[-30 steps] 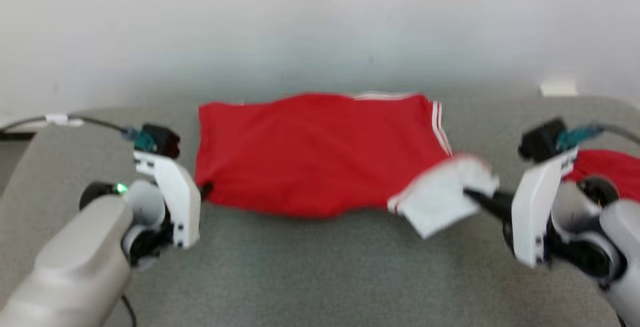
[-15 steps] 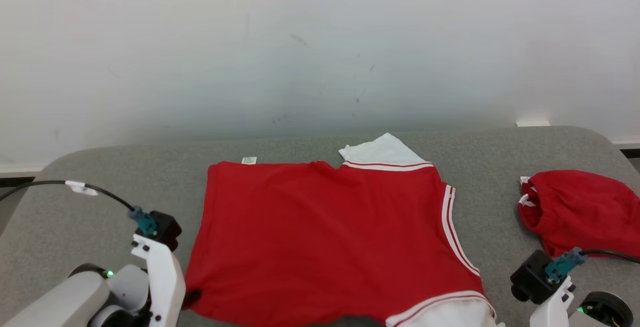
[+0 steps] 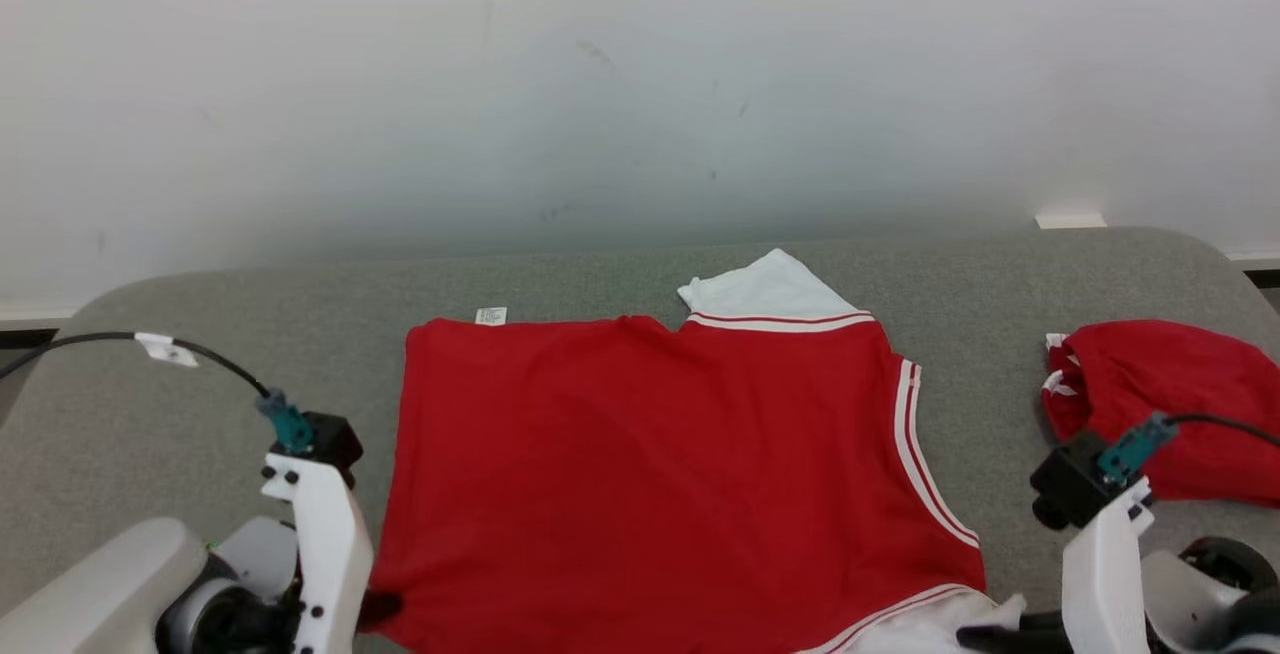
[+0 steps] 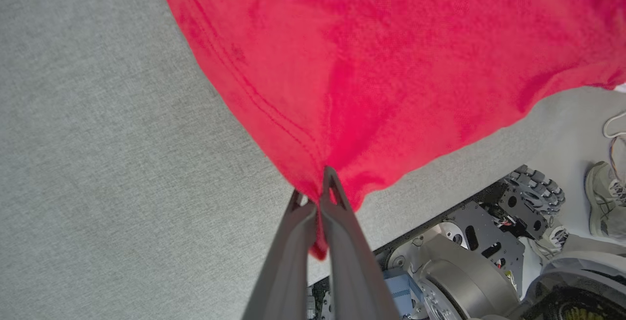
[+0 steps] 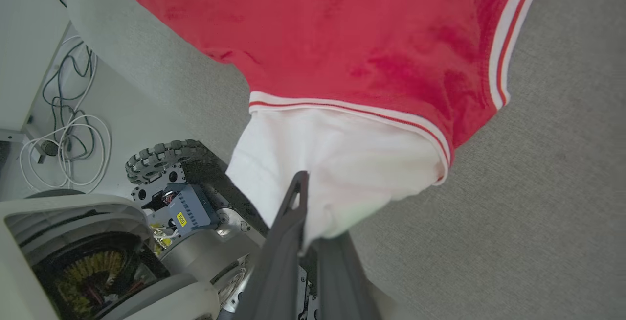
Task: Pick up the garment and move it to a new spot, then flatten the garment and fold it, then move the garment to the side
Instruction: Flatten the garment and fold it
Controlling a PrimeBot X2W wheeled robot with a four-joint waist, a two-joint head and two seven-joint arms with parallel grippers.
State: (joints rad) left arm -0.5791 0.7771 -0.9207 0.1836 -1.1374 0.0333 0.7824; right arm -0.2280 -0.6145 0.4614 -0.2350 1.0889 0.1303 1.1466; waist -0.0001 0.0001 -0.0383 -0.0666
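Two garments are seen from the head: a red fabric jersey with white-striped trim (image 3: 640, 454) is spread flat on the grey felt-covered table (image 3: 560, 284), and a crumpled red cloth bundle (image 3: 1160, 404) is laid well apart on its right. From the left wrist, the left gripper (image 4: 315, 190) is seen clamped on the jersey's red corner by the table's edge. From the right wrist, the right gripper (image 5: 308, 222) is seen closed on the jersey's white sleeve (image 5: 342, 163).

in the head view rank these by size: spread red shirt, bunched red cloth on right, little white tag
1. spread red shirt
2. bunched red cloth, partly cut off at the edge, still clearly smaller
3. white tag
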